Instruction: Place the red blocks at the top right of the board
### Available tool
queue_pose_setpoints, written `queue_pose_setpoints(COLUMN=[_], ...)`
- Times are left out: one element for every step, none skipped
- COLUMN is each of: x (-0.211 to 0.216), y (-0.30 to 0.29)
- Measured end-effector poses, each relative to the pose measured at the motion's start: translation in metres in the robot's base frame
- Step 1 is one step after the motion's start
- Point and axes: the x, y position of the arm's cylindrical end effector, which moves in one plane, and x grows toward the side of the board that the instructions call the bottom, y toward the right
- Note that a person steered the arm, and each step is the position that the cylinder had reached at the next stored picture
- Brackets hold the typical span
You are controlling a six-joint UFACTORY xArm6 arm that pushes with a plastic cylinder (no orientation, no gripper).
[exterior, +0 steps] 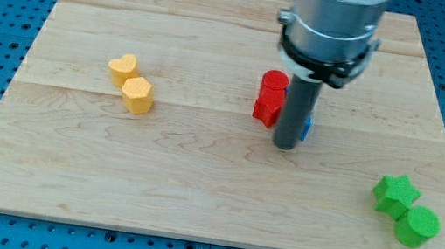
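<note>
Standing near the worktop's (pixel 196 182) middle, the two red blocks (pixel 271 96) touch each other — one a cylinder, the other perhaps a star, though the rod hides part of it. My tip (pixel 286 146) rests just to their right, beside a blue block (pixel 306 130) mostly hidden behind it. No fingers here; the rod holds nothing. Both reds look light, rigid and prone to slide or spin, so I judge pushing from their lower-left faces — square through the middle — suits the top-right corner.

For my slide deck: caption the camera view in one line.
My tip rests just right of the two red blocks at mid-board, a blue block behind the rod; yellow blocks left, green blocks bottom right.
</note>
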Motion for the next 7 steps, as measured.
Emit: queue_pose_setpoints(x=[-0.001, -0.024, -0.062, -0.111, -0.158, -0.191, -0.192], y=[-0.027, -0.022, 0.011, 0.024, 0.029, 0.031, 0.020])
